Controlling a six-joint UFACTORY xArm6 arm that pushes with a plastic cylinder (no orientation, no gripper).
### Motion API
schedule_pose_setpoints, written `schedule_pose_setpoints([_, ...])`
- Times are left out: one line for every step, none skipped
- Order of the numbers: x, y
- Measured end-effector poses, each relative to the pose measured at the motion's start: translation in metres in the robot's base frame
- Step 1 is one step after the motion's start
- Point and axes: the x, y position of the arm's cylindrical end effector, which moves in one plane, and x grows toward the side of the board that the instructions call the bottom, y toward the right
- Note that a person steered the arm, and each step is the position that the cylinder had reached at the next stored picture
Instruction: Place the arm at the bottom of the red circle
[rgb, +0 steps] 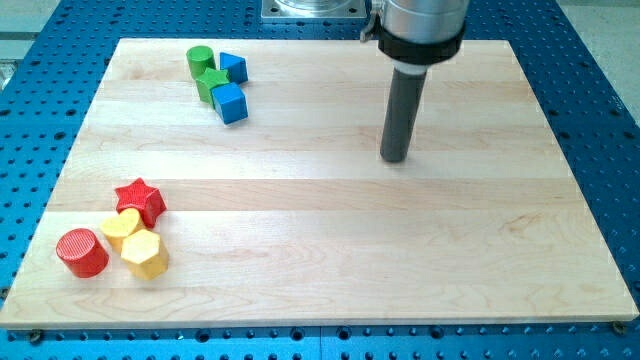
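Observation:
The red circle (81, 252), a short red cylinder, stands near the board's bottom left corner. My tip (394, 158) rests on the wooden board (330, 230) right of centre in the upper half, far to the right of and above the red circle. Just right of the red circle lie a yellow heart-like block (120, 228) and a yellow hexagon (145, 254), with a red star (141, 200) above them.
At the view's top left sit a green cylinder (199, 60), a green star-like block (212, 83), a blue block (233, 67) and a blue cube (230, 102). A blue perforated table (590, 80) surrounds the board.

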Motion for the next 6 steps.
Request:
schedule_pose_setpoints([0.077,-0.062])
schedule_pose_setpoints([0.099,-0.123])
schedule_pose_setpoints([0.105,-0.127])
schedule_pose_setpoints([0.158,-0.181])
schedule_pose_setpoints([0.174,-0.230])
schedule_pose_setpoints([0.174,-0.303])
